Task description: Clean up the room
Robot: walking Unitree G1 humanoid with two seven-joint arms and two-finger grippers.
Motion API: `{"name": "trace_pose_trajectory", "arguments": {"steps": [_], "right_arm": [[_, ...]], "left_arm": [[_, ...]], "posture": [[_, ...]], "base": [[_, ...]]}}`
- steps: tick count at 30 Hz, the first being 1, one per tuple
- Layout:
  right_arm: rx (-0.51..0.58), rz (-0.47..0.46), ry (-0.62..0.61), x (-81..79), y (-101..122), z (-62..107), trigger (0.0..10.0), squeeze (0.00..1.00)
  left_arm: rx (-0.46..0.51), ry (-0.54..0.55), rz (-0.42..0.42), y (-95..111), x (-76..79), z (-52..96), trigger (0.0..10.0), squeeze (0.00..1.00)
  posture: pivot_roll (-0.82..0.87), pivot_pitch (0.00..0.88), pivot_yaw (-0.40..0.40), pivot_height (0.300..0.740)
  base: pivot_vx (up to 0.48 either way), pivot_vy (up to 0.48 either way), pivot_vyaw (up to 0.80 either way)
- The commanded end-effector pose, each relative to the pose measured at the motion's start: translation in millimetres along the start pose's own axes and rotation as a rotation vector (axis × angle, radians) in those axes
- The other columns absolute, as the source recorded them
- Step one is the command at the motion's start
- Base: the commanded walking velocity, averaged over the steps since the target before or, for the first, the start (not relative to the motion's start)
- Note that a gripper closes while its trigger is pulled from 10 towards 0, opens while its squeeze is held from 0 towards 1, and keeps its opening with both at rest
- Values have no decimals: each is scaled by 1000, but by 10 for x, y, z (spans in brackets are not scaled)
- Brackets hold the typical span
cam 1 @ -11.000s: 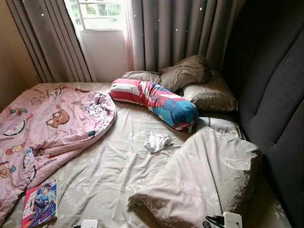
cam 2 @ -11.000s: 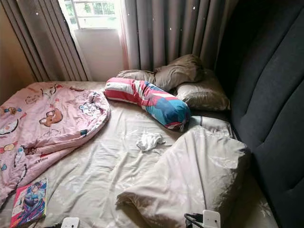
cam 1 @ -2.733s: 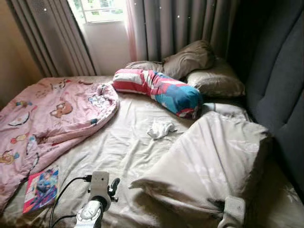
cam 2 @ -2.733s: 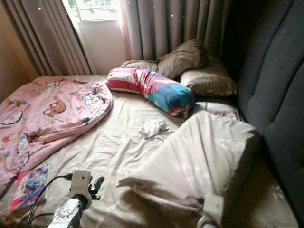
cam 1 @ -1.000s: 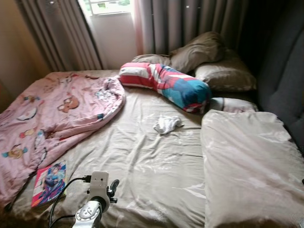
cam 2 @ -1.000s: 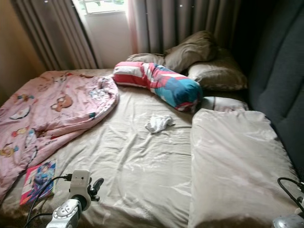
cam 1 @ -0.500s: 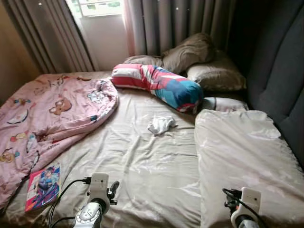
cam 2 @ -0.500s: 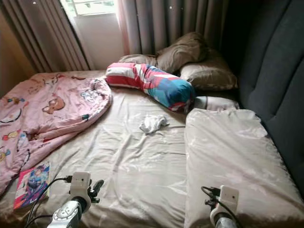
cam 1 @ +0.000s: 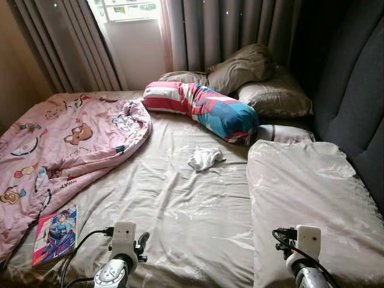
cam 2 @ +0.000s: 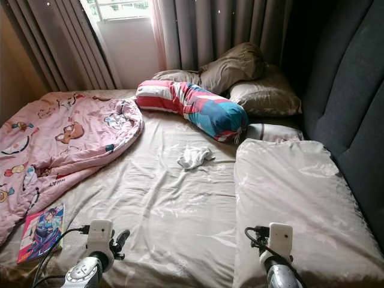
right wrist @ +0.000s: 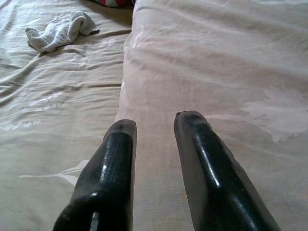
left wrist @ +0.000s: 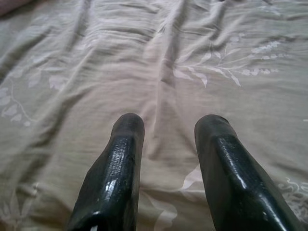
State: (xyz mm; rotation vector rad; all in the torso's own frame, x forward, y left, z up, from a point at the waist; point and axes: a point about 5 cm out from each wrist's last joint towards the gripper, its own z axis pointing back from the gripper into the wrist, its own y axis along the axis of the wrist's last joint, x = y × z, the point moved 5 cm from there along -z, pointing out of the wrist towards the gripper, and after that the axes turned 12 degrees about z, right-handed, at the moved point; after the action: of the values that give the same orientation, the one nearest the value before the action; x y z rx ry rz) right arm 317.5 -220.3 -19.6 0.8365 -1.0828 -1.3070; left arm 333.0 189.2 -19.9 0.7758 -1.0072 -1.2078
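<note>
We look down on bed sheet [cam 1: 180, 204], beige, wrinkled; our left gripper [left wrist: 166, 125] hovers low over bare sheet near front side edge, fingers parted, nothing between them; our right gripper [right wrist: 151, 122] hovers over near edge of folded beige duvet [cam 1: 312, 192], fingers apart, empty; white cloth [cam 1: 205, 159] lies crumpled mid-bed, well apart from both; pink blanket [cam 1: 66, 144] bunched on left; comic book [cam 1: 56, 233] beside it; striped bolster [cam 1: 201, 109] and brown pillows [cam 1: 264, 84] near headboard [cam 1: 360, 108]

A home bedroom: unmade bed [cam 1: 180, 204], pillows [cam 1: 273, 99], curtained window [cam 1: 129, 9].
</note>
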Motion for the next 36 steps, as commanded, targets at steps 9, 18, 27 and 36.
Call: {"name": "trace_pose_trajectory", "arguments": {"steps": [9,18,27,36], "right_arm": [[-74,-23,-1,-56,-168,47,10000,0],[-157,-20,-1,-55,-335,100,10000,0],[-401,-29,14,-87,-900,408,10000,0],[-490,-28,9,-23,-1121,579,10000,0]], "left_arm": [[-52,42,33,-132,-88,42,10000,0],[-125,113,44,-293,-289,131,10000,0],[-306,227,43,-768,-552,414,10000,0],[-352,271,48,-906,-739,578,10000,0]], "posture": [[-91,0,51,740],[-90,0,48,740],[-70,0,39,740],[-72,0,42,740]], "base": [[0,0,0],[0,0,0],[0,0,0],[0,0,0]]}}
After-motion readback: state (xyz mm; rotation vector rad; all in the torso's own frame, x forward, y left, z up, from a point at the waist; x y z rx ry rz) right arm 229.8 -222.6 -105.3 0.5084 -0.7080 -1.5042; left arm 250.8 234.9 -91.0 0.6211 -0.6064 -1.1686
